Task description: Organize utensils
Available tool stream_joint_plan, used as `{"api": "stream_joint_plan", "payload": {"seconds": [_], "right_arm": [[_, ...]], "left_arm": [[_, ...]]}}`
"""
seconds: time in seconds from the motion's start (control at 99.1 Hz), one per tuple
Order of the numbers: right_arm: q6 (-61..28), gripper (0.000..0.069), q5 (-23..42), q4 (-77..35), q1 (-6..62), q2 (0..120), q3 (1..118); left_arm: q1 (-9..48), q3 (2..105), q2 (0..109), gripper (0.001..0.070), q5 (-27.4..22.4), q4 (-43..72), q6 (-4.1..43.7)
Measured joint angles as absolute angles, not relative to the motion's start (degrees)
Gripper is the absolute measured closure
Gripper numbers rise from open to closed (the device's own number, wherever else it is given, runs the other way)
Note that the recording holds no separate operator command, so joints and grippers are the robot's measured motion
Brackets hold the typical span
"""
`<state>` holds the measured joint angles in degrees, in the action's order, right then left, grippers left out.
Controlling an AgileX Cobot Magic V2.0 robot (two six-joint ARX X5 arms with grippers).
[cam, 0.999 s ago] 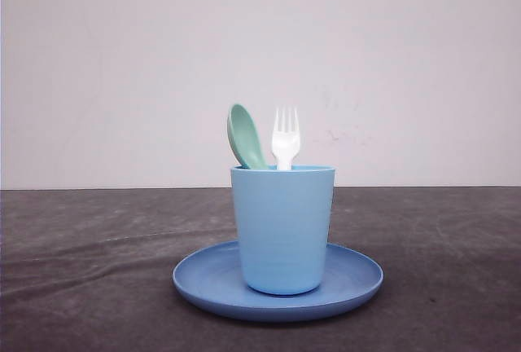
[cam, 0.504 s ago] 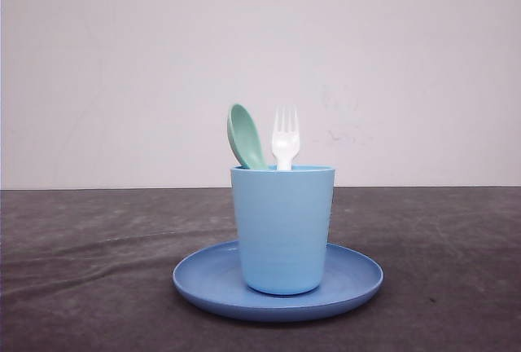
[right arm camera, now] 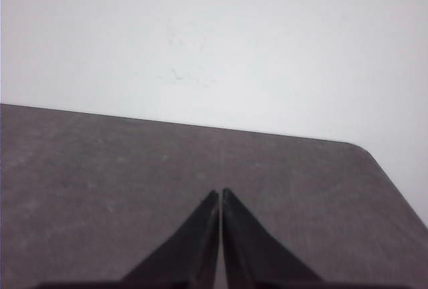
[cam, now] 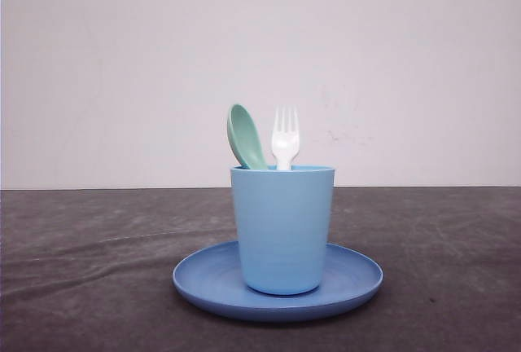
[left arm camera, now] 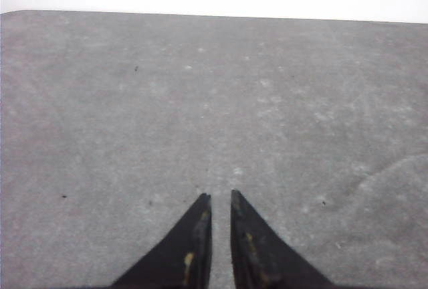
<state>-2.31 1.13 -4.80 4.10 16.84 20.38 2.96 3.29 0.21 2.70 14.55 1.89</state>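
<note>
Spoon (cam: 244,138), mint-green, stands in light blue cup (cam: 282,230), bowl up, leaning left over rim; white fork (cam: 286,138) just beside it on right, upright, tines up. Cup sits centred on blue round plate (cam: 354,283), plate on dark grey table (cam: 81,246). My left gripper (left arm camera: 221,199) over bare table, narrow slit between tips, holding nothing. My right gripper (right arm camera: 221,194) closed tip to tip, empty, near table's far corner

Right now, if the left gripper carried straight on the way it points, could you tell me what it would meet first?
Probably only the dark table. In the left wrist view the left gripper, fingertips nearly together, points across bare tabletop toward its far edge and the white wall beyond. How high it sits is unclear.
</note>
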Motion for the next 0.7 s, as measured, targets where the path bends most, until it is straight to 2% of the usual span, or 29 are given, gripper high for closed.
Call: {"api": "stream_joint_plan", "payload": {"seconds": [0.373, 0.696], "right_arm": [[3.4, 0.0685, 1.5, -4.9, -0.5, 3.7, 3.4], [3.2, 0.0685, 1.4, -9.5, -1.1, 0.3, 0.8]], "left_arm": [[3.0, 3.3, 0.2, 0.0683, 2.7, 14.5, 1.9], [3.0, 3.3, 0.2, 0.0683, 2.7, 14.5, 1.9]]}}
